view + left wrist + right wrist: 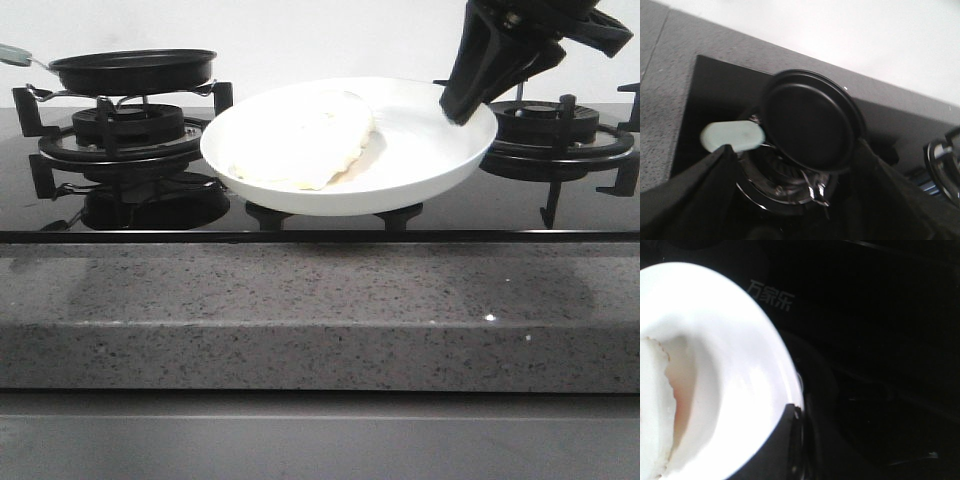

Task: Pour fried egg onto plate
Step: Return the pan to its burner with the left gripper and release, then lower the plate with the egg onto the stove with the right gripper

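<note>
The white plate [430, 150] is over the middle of the hob, its right rim between the jaws of my right gripper [462, 105]. The fried egg [300, 140] lies folded, pale cream, in the plate's left half. In the right wrist view the plate [735, 365] fills the left side, with the egg [652, 405] at its edge and my right gripper [799, 412] clamped on the rim. The black pan [133, 68] sits empty on the left burner. In the left wrist view my left gripper [795, 200] is open above the pan [810, 120], near its pale green handle [732, 135].
The black hob has a left burner grate [120, 140] under the pan and a right burner grate [560, 140] behind my right arm. A grey speckled stone counter edge [320, 310] runs along the front. A white wall stands behind.
</note>
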{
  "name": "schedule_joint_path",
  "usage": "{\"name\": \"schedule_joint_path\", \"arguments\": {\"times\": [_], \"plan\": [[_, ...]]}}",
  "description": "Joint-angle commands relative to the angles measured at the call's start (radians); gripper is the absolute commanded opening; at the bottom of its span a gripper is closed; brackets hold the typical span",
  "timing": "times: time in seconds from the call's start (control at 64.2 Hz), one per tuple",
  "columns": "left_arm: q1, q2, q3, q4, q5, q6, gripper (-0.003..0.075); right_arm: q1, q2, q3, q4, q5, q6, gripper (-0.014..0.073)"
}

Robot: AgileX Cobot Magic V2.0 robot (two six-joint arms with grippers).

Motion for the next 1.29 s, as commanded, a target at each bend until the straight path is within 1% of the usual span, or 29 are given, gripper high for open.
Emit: {"name": "schedule_joint_path", "arguments": {"times": [0.0,0.109,0.171,0.296,0.467,0.545,0.717,0.841,1.059,1.277], "plan": [[-0.077,-0.099,-0.029,0.111,-0.031,-0.091,0.0479,-0.002,-0.045,-0.025,0.036,-0.041,-0.003,-0.0067],[-0.201,-0.170,-0.029,0.336,-0.049,-0.239,0.0479,-0.002,-0.045,-0.025,0.036,-0.041,-0.003,-0.0067],[-0.289,-0.207,-0.015,0.466,-0.056,-0.333,0.0479,-0.002,-0.045,-0.025,0.036,-0.041,-0.003,-0.0067],[-0.435,-0.269,0.057,0.642,-0.087,-0.491,0.0479,-0.002,-0.045,-0.025,0.036,-0.043,-0.003,-0.0067],[-0.589,-0.331,0.199,0.855,-0.102,-0.667,0.0475,-0.002,-0.045,-0.025,0.036,-0.048,-0.003,-0.0067],[-0.633,-0.345,0.255,0.881,-0.100,-0.684,0.0471,-0.002,-0.045,-0.029,0.036,-0.055,-0.003,-0.0067],[-0.675,-0.350,0.316,0.881,-0.118,-0.684,0.0471,-0.018,-0.045,-0.106,0.039,-0.038,-0.002,-0.0067],[-0.675,-0.350,0.331,0.877,-0.140,-0.684,0.0471,-0.044,-0.018,-0.188,0.045,-0.003,0.013,-0.0067],[-0.675,-0.350,0.331,0.864,-0.168,-0.684,0.0471,-0.098,0.096,-0.358,0.076,0.036,0.014,-0.0067],[-0.675,-0.350,0.331,0.862,-0.179,-0.684,0.0471,-0.107,0.230,-0.499,0.081,0.037,0.014,-0.0067]]}}
